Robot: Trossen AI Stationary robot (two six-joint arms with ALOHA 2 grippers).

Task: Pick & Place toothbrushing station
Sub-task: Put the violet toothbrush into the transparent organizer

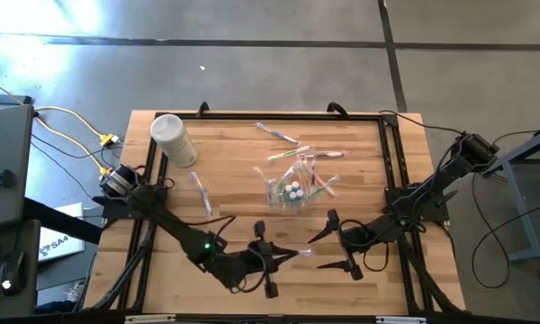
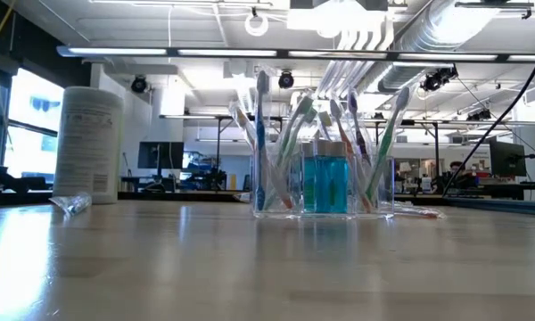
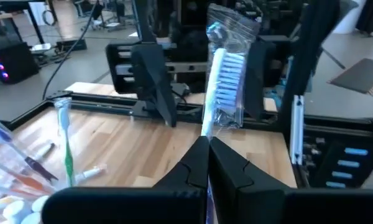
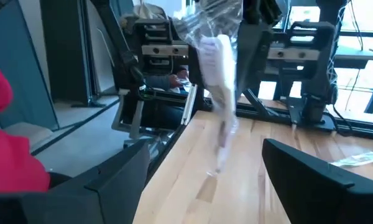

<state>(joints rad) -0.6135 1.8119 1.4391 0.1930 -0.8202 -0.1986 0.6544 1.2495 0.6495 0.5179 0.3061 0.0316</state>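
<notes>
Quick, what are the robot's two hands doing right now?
Left hand: closed, holding a wrapped toothbrush by its handle.
Right hand: open, holding nothing; the wrapped toothbrush hangs between its fingers.

— Left gripper [image 1: 292,255]? 
— High over the near desk edge, fingers pinched together, reaching toward the right.
— Right gripper [image 1: 340,241]? 
— Just opposite, fingers spread wide, pointing back at it.
</notes>
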